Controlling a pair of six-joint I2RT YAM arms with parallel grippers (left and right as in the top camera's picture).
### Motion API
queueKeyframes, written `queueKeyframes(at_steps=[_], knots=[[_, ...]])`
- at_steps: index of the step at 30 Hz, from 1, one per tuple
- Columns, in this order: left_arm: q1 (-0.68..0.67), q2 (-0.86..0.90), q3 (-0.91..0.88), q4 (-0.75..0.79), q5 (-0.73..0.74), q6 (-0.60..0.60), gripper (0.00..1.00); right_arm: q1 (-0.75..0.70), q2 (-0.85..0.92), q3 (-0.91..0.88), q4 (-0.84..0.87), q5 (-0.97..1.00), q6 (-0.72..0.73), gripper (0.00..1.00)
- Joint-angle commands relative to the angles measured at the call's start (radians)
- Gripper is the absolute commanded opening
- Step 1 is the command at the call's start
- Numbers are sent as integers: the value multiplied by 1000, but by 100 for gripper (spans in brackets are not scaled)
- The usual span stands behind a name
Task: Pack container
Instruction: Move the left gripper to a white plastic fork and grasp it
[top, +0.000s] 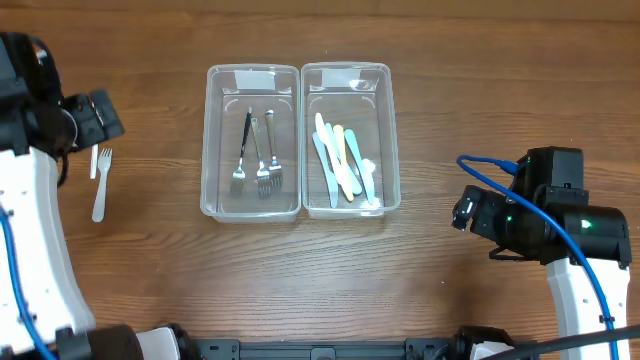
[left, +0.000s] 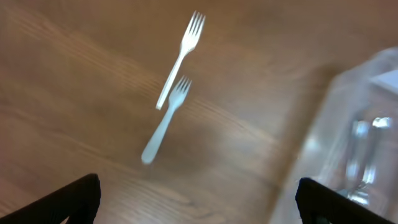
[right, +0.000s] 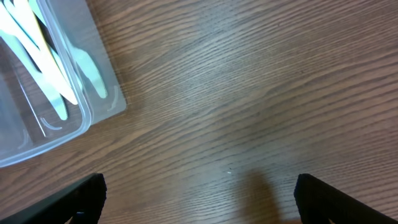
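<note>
Judging by the filled containers (top: 207, 150), little is left: two white forks (left: 163, 124) lie unpacked at left on the desk (top: 480, 80); left claw (left: 199, 199) and right claw (right: 199, 196) hang released.

The wood-grain worktop (top: 450, 290) carries two clear tubs side by side at centre, the left tub (top: 225, 120) and the right tub (top: 375, 120), edges touching. Out at 9 o'clock lie two white plastic forks, a longer fork (left: 181, 56) just beside a shorter fork (left: 165, 121).
</note>
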Motion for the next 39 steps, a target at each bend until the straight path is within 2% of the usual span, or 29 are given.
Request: queueKeyframes(at_steps=[1, 6, 13, 23, 39], knots=[[72, 34, -166, 116, 61, 112, 100, -1, -3, 8, 3, 1, -3, 99], [106, 150, -220, 253, 113, 285, 100, -1, -3, 8, -4, 2, -3, 99], [109, 324, -220, 390, 189, 367, 100, -1, -3, 8, -4, 2, -3, 99], [109, 503, -220, 486, 194, 386, 100, -1, -3, 8, -2, 2, -3, 99], [66, 548, -221, 539, 195, 386, 100, -1, -3, 8, 14, 2, -3, 99]])
